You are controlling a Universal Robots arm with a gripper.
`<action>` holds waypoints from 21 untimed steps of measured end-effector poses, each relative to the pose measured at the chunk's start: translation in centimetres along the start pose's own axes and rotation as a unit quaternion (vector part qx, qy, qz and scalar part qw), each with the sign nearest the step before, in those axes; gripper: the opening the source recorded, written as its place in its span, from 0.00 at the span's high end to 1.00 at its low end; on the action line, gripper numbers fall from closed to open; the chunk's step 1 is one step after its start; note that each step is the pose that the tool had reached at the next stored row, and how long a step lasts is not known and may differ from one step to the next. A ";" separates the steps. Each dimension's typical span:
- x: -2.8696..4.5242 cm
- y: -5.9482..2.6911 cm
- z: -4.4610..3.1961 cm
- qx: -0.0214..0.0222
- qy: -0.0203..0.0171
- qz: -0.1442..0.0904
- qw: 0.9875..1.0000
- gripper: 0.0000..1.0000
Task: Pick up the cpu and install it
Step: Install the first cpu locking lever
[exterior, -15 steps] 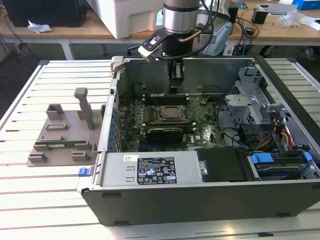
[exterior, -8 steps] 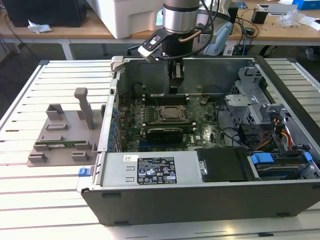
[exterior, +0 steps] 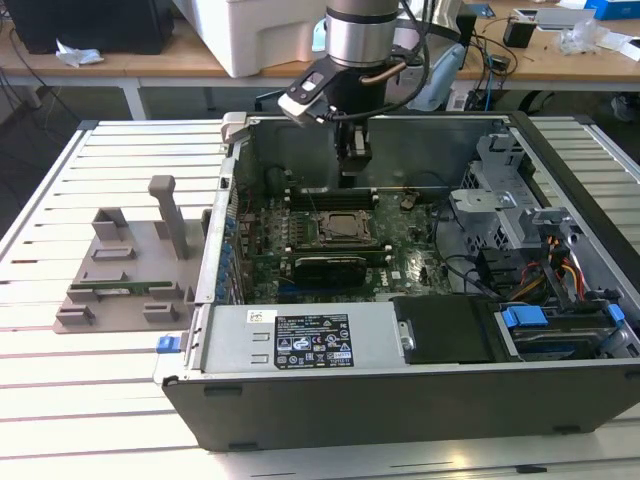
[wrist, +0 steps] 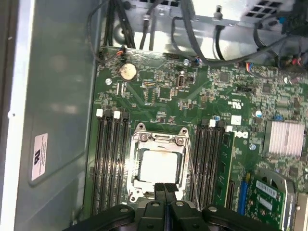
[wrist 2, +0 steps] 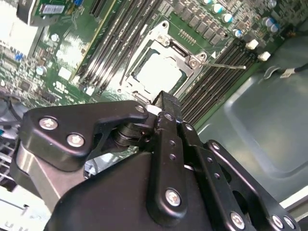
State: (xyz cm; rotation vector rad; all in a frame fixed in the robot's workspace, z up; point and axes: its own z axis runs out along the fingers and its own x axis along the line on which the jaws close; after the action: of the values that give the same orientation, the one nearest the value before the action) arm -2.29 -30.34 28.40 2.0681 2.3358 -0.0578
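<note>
Cpu (wrist: 159, 166), a flat silvery square chip, lies in the dark metal socket frame (wrist: 139, 139) of the green motherboard (wrist: 159, 91). Just above its near edge hangs the black gripper (wrist: 166, 186), pinched closed and empty.

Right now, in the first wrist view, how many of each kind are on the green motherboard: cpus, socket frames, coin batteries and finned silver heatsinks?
cpu, lying in the socket: 1
socket frame: 1
coin battery: 1
finned silver heatsink: 1
Total: 4
</note>
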 end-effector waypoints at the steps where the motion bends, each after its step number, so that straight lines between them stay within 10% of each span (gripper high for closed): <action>1: 0.00 0.00 0.00 0.000 0.000 -0.012 1.000 0.89; 4: 0.00 0.00 0.00 -0.002 -0.001 -0.041 0.999 0.89; 10: 0.00 0.00 0.00 -0.005 -0.002 -0.119 0.993 0.89; 21: 0.00 0.00 0.00 -0.009 -0.003 -0.225 0.974 0.89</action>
State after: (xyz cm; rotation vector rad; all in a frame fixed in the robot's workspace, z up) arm -2.29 -30.34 28.40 1.4841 2.7355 -0.0487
